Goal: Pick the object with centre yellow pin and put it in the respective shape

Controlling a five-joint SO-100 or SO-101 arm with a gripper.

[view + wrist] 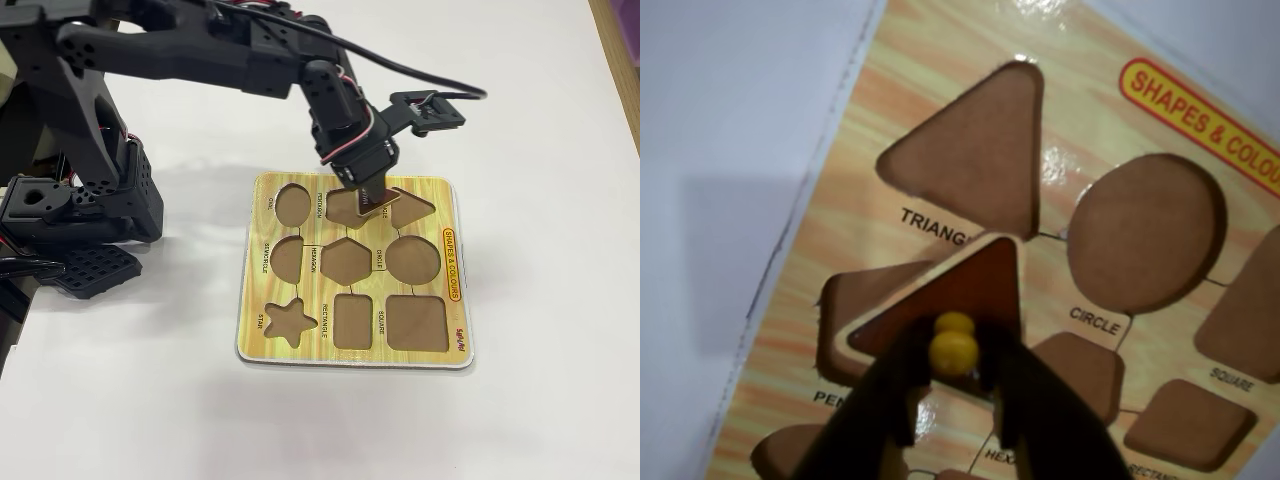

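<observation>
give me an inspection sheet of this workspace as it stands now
surface: white table, bare around the board.
job's things: wooden shape board lies flat, all cutouts empty; the triangle cutout is open. The brown triangle piece with a yellow knob is held above the board, overlapping the pentagon cutout, not seated.
clutter: nothing seen.
gripper: gripper shut on the knob, fingers either side.
cables: black cable arcs from the arm to the wrist camera mount.
surroundings: second black arm unit at fixed view left; wooden edge top right.
</observation>
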